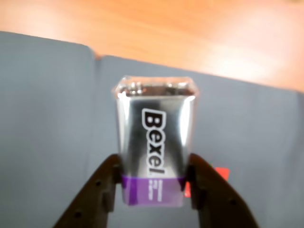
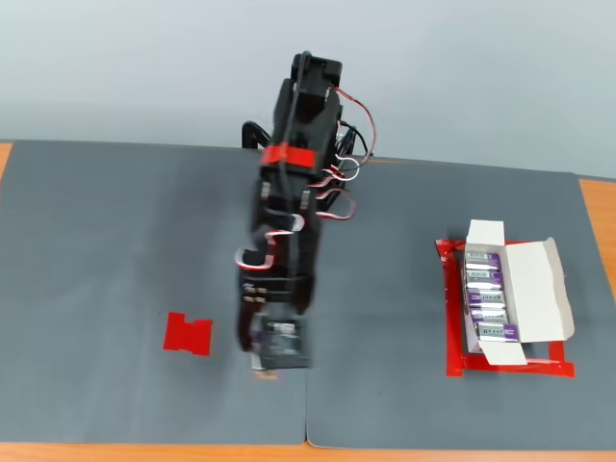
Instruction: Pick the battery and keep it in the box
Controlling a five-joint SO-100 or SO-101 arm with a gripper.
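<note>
Currently the jaws grip the battery on both sides near its purple end, one dark finger at 9 o'clock of it and the other at 3 o'clock. Wrist view: battery upright in frame, silver body, "Bexel" lettering running down it, terminal end at 12 o'clock, purple band at 6 o'clock. Behind it grey mat, with a seam running from 12 to 6 o'clock at left of the battery. Orange worktop across the top of that view. A bit of red tape peeks out at 3 o'clock of the right finger.

Fixed view: arm reaches from the far mat edge toward the camera, jaws at its near end, low over the mat; battery mostly hidden under the jaws. The battery is not touching the mat. Red tape patch lies at 9 o'clock of the jaws, near but apart. Box sits well apart at 3 o'clock, inside a red tape outline, side flap folded open to the right. Five batteries lie in a row inside it, purple ends visible.
</note>
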